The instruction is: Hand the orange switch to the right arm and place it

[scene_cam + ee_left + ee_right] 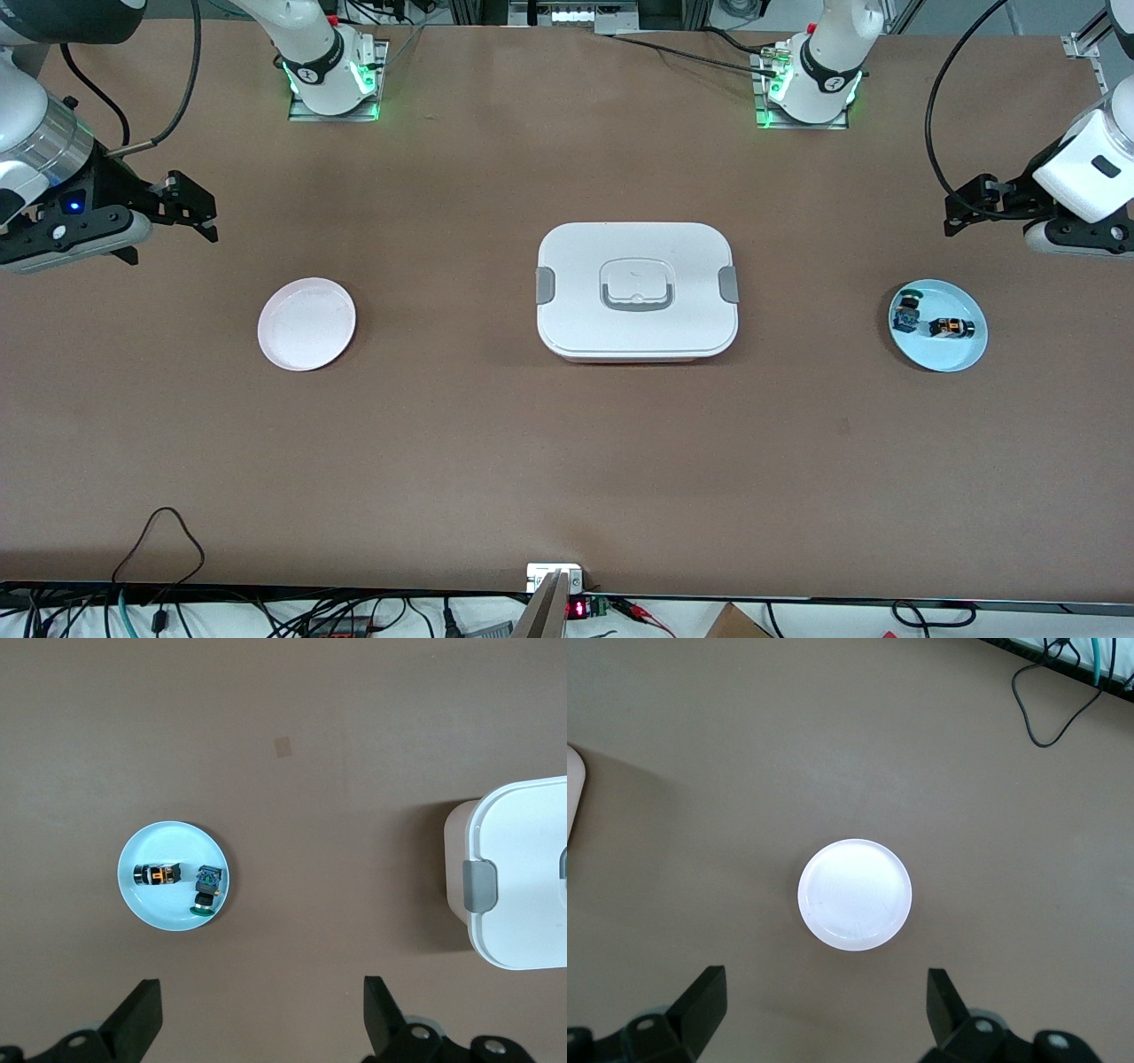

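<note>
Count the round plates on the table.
2. The pale pink round plate, bare, lies toward the right arm's end of the table. The light blue round plate, holding two small parts, lies toward the left arm's end. The closed white lidded box sits between them.

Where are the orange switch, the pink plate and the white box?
orange switch (952,328), front view, on its black body.
pink plate (306,323), front view, on its bare middle.
white box (576,266), front view, on its lid.
</note>
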`<action>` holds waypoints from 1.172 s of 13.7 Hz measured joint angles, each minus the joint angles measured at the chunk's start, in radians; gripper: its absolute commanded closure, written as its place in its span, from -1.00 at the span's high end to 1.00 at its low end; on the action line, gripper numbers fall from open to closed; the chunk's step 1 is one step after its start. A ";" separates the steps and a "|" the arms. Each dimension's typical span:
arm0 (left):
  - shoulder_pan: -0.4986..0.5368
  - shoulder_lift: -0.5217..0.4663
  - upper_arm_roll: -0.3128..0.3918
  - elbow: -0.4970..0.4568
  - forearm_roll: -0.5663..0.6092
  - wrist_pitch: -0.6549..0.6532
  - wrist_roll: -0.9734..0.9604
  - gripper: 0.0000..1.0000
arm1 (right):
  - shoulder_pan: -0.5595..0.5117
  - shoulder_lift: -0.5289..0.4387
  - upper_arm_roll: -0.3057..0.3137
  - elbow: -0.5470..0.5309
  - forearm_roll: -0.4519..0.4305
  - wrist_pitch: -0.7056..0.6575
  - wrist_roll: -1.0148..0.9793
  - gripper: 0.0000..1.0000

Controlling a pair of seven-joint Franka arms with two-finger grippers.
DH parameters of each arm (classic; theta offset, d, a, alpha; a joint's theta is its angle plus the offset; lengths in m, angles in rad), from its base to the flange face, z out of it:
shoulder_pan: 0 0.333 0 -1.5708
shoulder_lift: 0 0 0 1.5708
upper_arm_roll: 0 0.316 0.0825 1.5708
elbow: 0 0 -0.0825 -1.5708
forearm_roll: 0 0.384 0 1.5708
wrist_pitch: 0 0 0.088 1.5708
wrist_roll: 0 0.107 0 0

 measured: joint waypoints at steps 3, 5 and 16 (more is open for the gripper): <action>0.000 0.000 0.000 0.006 0.000 0.000 0.000 1.00 | 0.000 0.000 0.000 0.000 0.000 0.000 0.000 1.00; 0.000 0.002 0.000 0.008 0.000 0.000 0.000 1.00 | 0.000 0.000 0.000 0.000 0.000 0.000 0.000 1.00; 0.001 0.011 0.001 0.013 0.000 0.000 0.000 1.00 | 0.000 0.000 0.000 0.000 0.000 0.000 0.000 1.00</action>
